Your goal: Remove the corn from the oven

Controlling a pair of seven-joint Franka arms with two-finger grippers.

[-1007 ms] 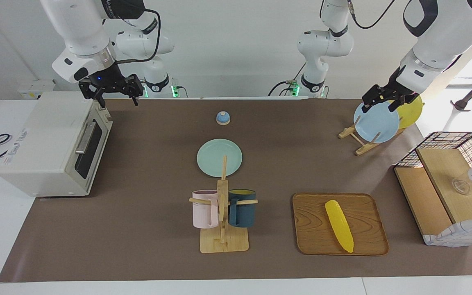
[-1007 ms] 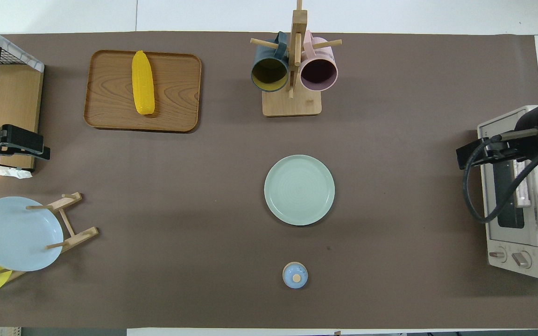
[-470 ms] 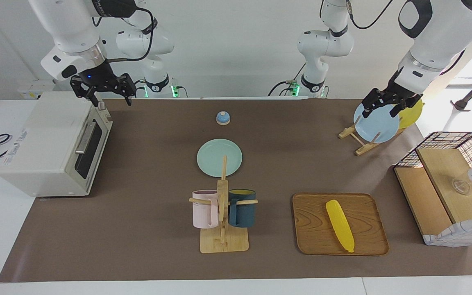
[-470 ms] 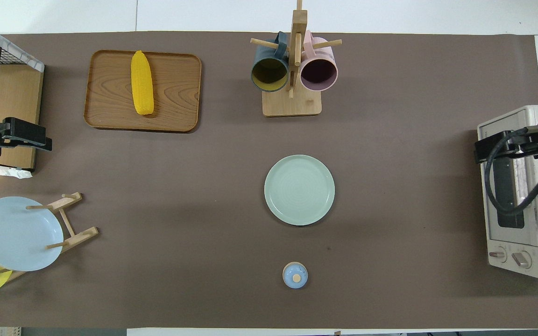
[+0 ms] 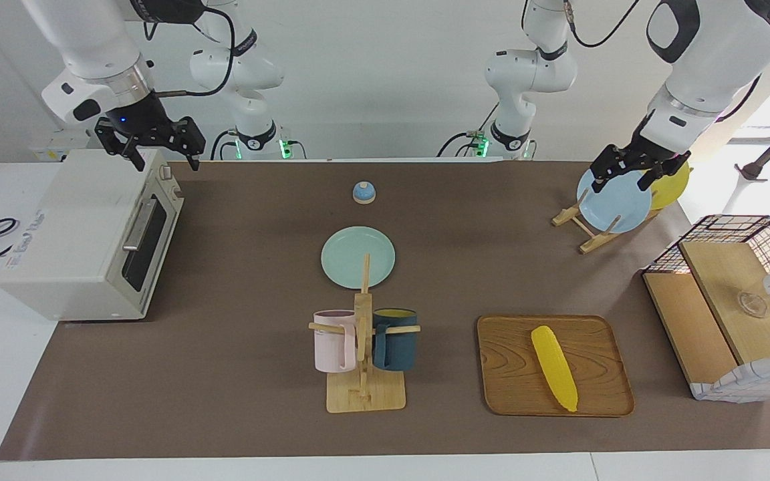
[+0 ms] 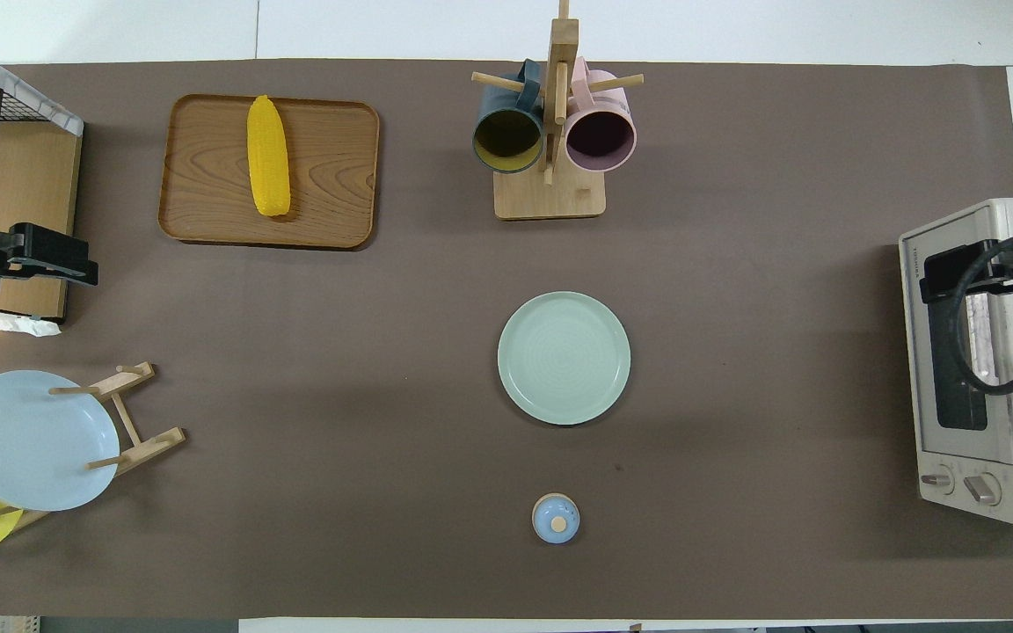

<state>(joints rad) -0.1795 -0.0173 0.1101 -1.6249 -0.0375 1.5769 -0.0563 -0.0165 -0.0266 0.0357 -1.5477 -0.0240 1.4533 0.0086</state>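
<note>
The yellow corn (image 5: 554,367) lies on a wooden tray (image 5: 512,394) toward the left arm's end of the table; it also shows in the overhead view (image 6: 267,156). The cream-white oven (image 5: 84,234) stands at the right arm's end with its dark glass door shut, also in the overhead view (image 6: 999,492). My right gripper (image 5: 166,162) is open and empty, up in the air over the oven's top corner (image 6: 955,272). My left gripper (image 5: 623,179) is open and empty over the plate rack (image 6: 49,264).
A mug rack (image 5: 363,394) holds a pink and a dark blue mug. A green plate (image 5: 348,250) and a small blue bell (image 5: 363,192) sit mid-table. A plate rack (image 5: 585,230) holds a blue and a yellow plate. A wood-and-wire basket box (image 5: 726,300) stands beside the tray.
My right gripper has risen and moved from in front of the oven's corner to over its top. My left gripper has shifted slightly. The corn has not moved.
</note>
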